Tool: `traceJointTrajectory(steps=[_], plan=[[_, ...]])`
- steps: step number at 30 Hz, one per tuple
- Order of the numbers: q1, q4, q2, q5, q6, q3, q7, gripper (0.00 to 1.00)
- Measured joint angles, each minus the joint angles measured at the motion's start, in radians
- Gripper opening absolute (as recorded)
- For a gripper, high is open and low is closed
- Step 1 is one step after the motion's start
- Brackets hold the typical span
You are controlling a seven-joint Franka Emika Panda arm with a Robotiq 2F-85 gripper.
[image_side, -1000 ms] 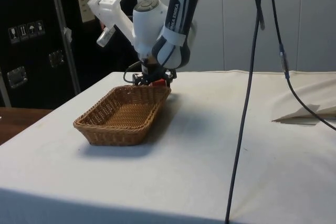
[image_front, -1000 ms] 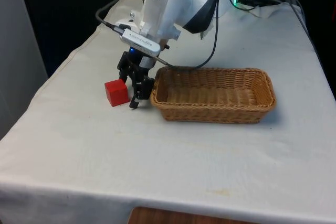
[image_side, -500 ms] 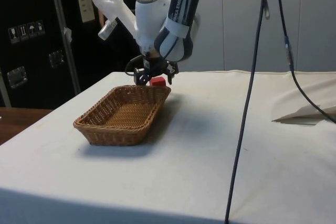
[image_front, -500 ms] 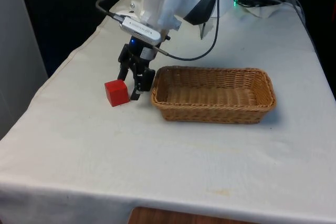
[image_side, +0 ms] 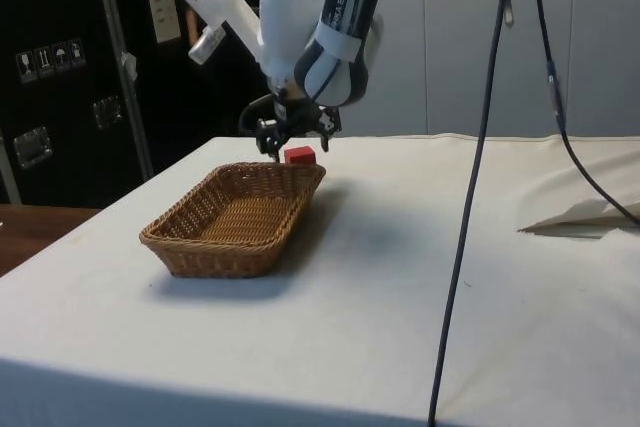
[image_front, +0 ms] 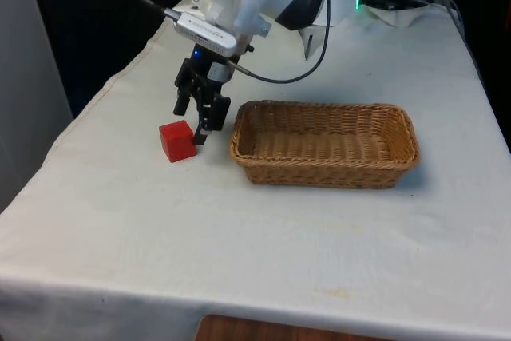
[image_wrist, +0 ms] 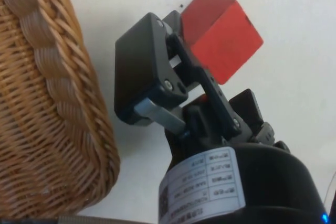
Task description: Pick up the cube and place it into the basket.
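The red cube rests on the white cloth just off the short end of the wicker basket, on the front view's left. My gripper hangs tilted a little above the cloth, beside the cube on its basket side. It is open, with nothing between the fingers. From the side, the cube shows past the basket's far end, under the gripper. In the wrist view the cube lies just beyond the gripper, with the basket rim close beside one finger.
A black cable loops from the arm down over the cloth behind the basket. More cables hang across the side view, and a fold of cloth lies at its far edge.
My gripper has lifted off the cloth. The cube has stayed where it was on the cloth.
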Motion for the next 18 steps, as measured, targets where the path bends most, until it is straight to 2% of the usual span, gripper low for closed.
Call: traceJointTrajectory(steps=[18], plan=[[0.0,0.009,-0.015,-0.001,-0.015,-0.019,-0.005,1.0]])
